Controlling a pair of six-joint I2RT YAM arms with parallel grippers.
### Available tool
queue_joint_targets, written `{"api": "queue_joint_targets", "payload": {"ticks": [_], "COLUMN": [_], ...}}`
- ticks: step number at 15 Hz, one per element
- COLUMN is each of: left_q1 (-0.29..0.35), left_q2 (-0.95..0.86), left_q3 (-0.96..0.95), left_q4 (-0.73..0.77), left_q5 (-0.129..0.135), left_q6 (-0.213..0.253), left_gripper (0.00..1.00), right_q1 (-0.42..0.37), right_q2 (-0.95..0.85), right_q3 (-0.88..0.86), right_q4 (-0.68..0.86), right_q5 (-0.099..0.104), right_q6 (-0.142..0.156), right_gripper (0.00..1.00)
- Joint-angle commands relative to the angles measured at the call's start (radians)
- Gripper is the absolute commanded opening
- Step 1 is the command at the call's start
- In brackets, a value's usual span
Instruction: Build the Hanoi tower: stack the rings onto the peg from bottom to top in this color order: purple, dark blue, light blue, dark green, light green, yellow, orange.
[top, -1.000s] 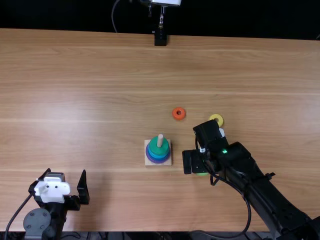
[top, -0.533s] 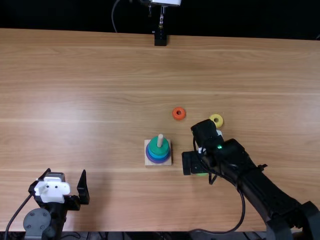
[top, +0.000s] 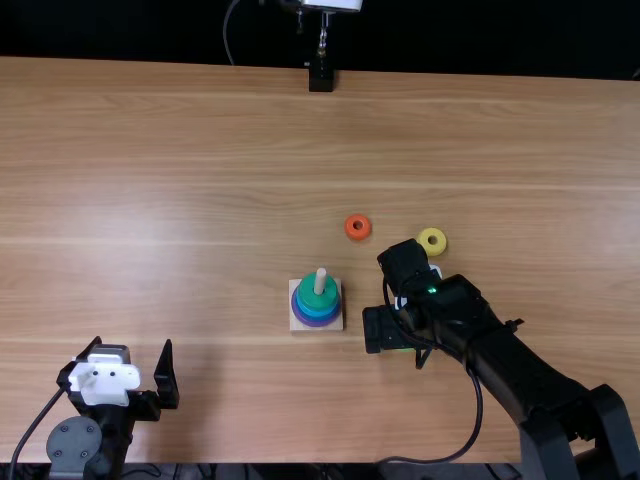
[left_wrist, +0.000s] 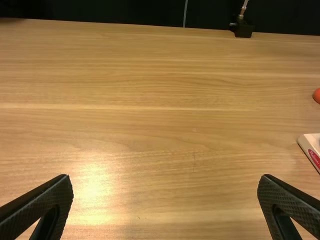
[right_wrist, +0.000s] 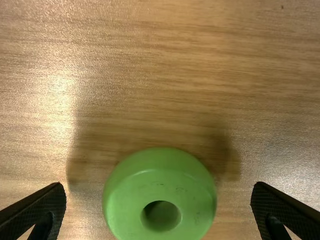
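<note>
Light green ring lies on the tabletop right of the peg, framed by the parted fingers of my right hand; near left, I have my left hand spread too.

"Where does the top view look from?"

"Well above the near edge of the light brown wooden table, steeply down and forward."

"And the left wrist view?"

"Lower, facing the far edge. Both take in the black stand, the orange ring and part of the peg's square base."

"The right wrist view?"

"Close over the light green ring, facing down; the top view shares that ring's edge."
</note>
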Motion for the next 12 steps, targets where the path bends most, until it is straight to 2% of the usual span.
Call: {"api": "queue_joint_targets", "payload": {"ticks": [1,2,4,6,8,12], "left_q1": [-0.010,-0.010,-0.010,-0.010,-0.010,-0.010], "left_q2": [-0.012,-0.012,-0.012,-0.012,-0.012,-0.012], "left_q3": [-0.114,-0.114,-0.114,-0.114,-0.114,-0.114], "left_q4": [-0.079,-0.081,-0.081,-0.079,-0.081,-0.079], "left_q5": [0.015,0.015,0.015,0.013,0.013,0.015], "left_q6": [0.002,0.002,0.002,0.002,0.002,0.002], "left_gripper": [1.00,1.00,1.00,1.00,1.00,1.00], "right_q1": [-0.013,-0.013,-0.013,-0.013,-0.013,-0.012], "right_q2": [0.017,0.017,0.019,0.019,0.019,0.013], "right_q3": [-0.005,-0.007,-0.010,-0.008,-0.007,0.013], "right_q4": [0.002,0.002,0.000,-0.011,-0.015,-0.015], "right_q5": [0.007,0.007,0.003,-0.001,0.001,0.005], "right_q6": [0.020,0.020,0.018,0.018,0.018,0.014], "right_gripper": [0.91,0.78,0.35,0.11,0.00,0.00]}}
